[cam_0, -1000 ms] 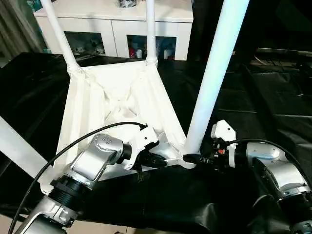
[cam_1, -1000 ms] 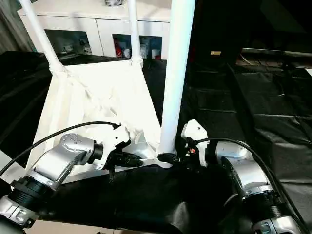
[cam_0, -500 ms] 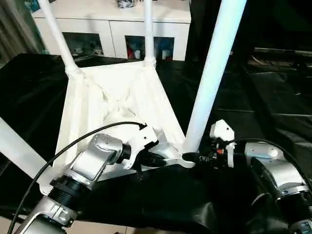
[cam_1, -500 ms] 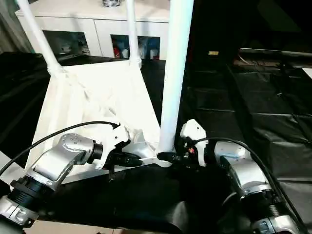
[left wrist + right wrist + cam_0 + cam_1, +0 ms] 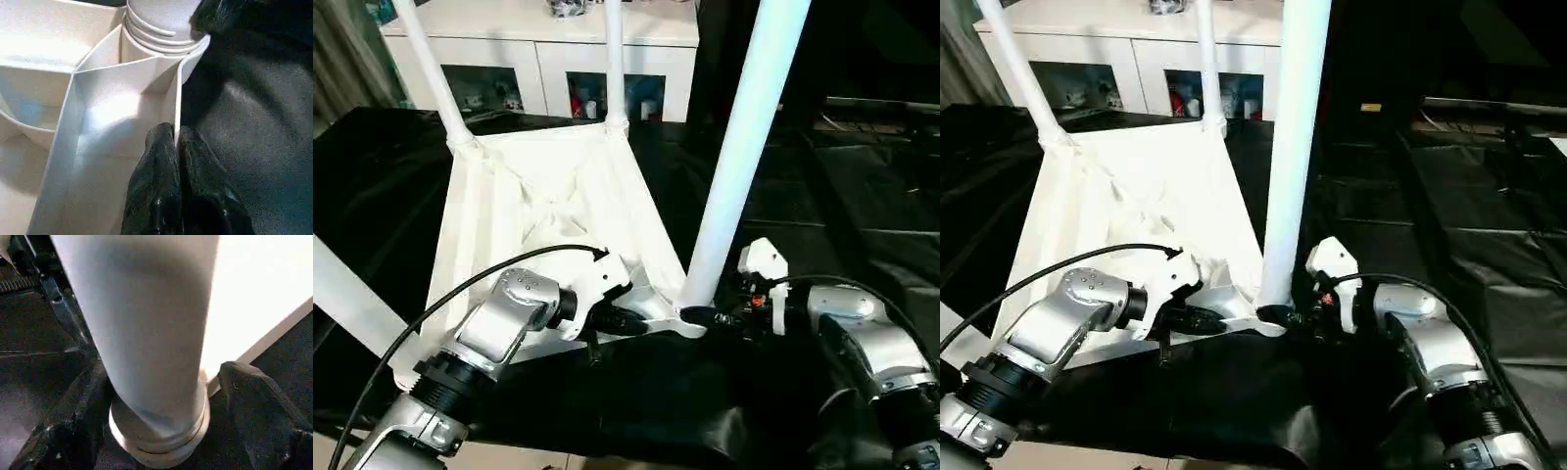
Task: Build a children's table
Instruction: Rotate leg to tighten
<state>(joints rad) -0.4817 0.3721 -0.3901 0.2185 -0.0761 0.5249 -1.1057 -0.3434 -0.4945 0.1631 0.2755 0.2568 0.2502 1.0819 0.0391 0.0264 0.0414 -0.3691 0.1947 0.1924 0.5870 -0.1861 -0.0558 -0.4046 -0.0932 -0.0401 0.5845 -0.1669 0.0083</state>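
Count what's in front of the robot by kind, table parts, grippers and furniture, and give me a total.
tabletop: 1
legs: 4
grippers: 2
cabinet: 1
Total: 8

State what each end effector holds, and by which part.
The left end effector pinches the tabletop by its rim wall near the corner socket. The right end effector straddles the leg's base, apparently ungripped.
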